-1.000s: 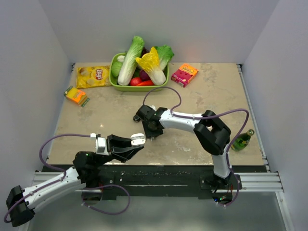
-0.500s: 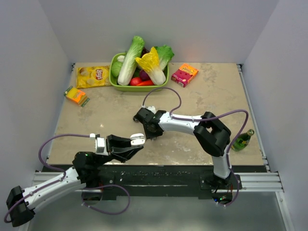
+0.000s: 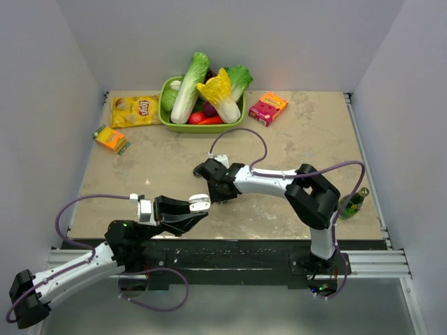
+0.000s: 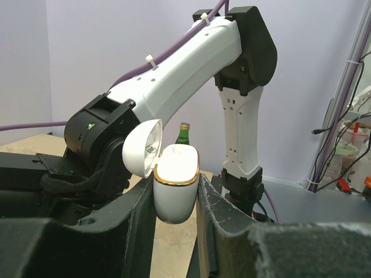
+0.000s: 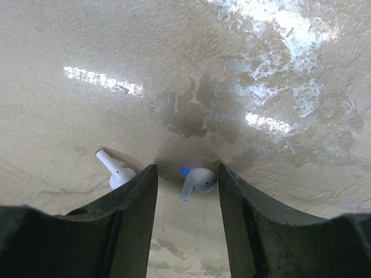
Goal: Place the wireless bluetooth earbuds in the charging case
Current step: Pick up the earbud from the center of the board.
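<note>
The white charging case [image 4: 174, 194] with a gold rim stands upright, its lid hinged open to the left. My left gripper [image 4: 175, 188] is shut on its body and holds it above the table's near edge [image 3: 200, 203]. My right gripper [image 5: 187, 171] points down at the table just beyond the case [image 3: 215, 192], open. One white earbud [image 5: 200, 179] with a blue light lies on the table between its fingers, close to the right finger [image 5: 243, 214]. Another earbud [image 5: 116, 172] lies just outside the left finger [image 5: 130, 214].
At the back stand a green basket [image 3: 166, 120] of vegetables, a yellow chips bag [image 3: 135, 110] and a pink box [image 3: 268, 108]. An orange packet [image 3: 111, 138] lies at the left edge. A green bottle [image 3: 353, 202] stands by the right arm's elbow.
My right wrist has stayed in place over the earbuds, and its jaws opened a little wider. The left arm and the case have not moved.
</note>
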Available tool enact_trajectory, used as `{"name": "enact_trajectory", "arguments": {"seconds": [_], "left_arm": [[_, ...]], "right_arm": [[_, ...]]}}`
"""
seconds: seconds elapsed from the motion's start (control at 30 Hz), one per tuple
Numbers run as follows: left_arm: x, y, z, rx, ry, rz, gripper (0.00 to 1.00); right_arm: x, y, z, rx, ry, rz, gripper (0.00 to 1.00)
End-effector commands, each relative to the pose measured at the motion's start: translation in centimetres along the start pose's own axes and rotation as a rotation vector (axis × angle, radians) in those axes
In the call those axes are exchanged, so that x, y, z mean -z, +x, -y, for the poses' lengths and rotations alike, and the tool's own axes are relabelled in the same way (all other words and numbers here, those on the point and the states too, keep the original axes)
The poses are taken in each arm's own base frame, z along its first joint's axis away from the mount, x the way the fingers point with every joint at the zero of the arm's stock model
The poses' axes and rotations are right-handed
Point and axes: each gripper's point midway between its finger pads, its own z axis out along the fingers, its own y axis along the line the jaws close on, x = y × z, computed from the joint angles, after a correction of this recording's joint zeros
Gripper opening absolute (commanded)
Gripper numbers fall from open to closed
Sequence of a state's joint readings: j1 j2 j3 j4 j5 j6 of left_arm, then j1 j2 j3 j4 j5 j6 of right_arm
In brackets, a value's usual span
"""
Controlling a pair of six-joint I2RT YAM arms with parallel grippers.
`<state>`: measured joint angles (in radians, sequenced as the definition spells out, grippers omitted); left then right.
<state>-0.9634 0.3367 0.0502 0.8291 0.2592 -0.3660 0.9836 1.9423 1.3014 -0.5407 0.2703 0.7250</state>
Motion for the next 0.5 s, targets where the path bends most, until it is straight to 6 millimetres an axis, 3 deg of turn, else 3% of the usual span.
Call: {"name": "enact_trajectory", "arguments": {"seconds": [0.0, 0.47], "left_arm": [[3.55, 6.92, -0.92, 0.057, -0.031, -0.136, 0.0], [3.57, 7.01, -0.82, 0.064, -0.026, -0.135, 0.0]], "right_arm": [[-1.12, 5.51, 3.33, 0.005, 0.102, -0.147, 0.5], [-1.52, 6.28, 3.41, 0.008, 0.102, -0.162, 0.46]]}}
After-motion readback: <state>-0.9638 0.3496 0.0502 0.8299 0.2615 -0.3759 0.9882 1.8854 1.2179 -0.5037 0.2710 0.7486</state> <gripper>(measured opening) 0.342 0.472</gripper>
